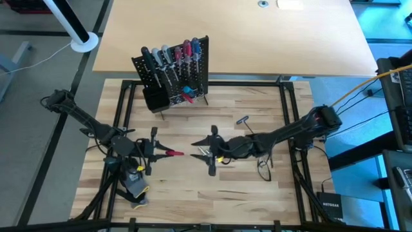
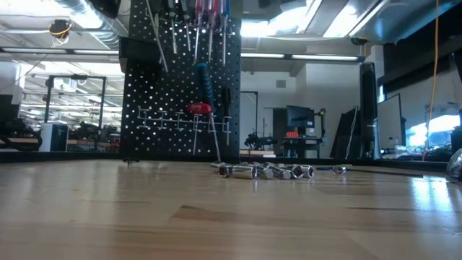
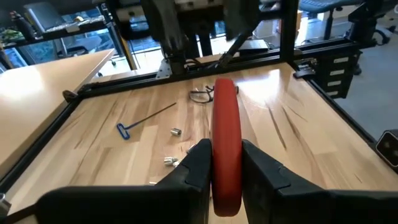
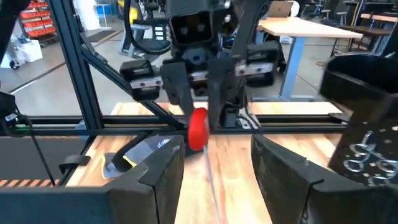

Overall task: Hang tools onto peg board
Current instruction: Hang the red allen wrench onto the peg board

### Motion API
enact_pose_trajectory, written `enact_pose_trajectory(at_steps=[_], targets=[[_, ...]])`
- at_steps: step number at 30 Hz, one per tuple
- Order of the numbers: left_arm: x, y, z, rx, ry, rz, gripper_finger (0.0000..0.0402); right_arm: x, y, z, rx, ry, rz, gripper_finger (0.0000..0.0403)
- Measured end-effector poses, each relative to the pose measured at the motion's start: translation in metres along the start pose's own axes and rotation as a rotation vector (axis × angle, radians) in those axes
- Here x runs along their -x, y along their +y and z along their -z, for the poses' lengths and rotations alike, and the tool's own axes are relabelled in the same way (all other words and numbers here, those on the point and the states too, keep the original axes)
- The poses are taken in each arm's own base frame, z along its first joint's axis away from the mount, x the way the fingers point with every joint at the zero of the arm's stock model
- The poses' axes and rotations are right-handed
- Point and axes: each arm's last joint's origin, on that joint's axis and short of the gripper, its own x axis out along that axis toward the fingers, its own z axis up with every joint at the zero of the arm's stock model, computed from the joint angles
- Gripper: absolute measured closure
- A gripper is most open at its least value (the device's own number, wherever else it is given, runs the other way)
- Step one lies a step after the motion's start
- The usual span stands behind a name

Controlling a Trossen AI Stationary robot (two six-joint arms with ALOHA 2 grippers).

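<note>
Red-handled screwdriver (image 3: 224, 140): my left gripper (image 3: 225, 168) clamps its handle; right gripper (image 4: 214, 163) open. Light, stiff, smooth; I'd grip mid-handle.

This is a robot lab in a big open workroom. The wooden worktop (image 1: 193, 187) sits inside a black metal frame (image 1: 290, 129) with two robot arms fixed to it. Behind it, at the top of the high view, stands a plain desk (image 1: 257, 38). Cables (image 1: 360, 90) run down the right edge. In the low view, pipes and ducts (image 2: 72, 18) hang from the ceiling at upper left, and screens and stands (image 2: 296, 130) fill the middle of the room behind.
</note>
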Motion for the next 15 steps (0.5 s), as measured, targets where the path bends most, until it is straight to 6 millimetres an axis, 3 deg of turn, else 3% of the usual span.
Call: enact_pose_trajectory(at_steps=[8,15], targets=[[0.000,0.000,0.000,0.006,-0.004,0.001,0.0352,-0.027,0.001,0.027,-0.021,-0.030,-0.055,0.0217],[0.000,0.000,-0.001,0.009,-0.007,0.002,0.0348,-0.051,0.008,0.023,0.034,-0.038,-0.044,0.0217]])
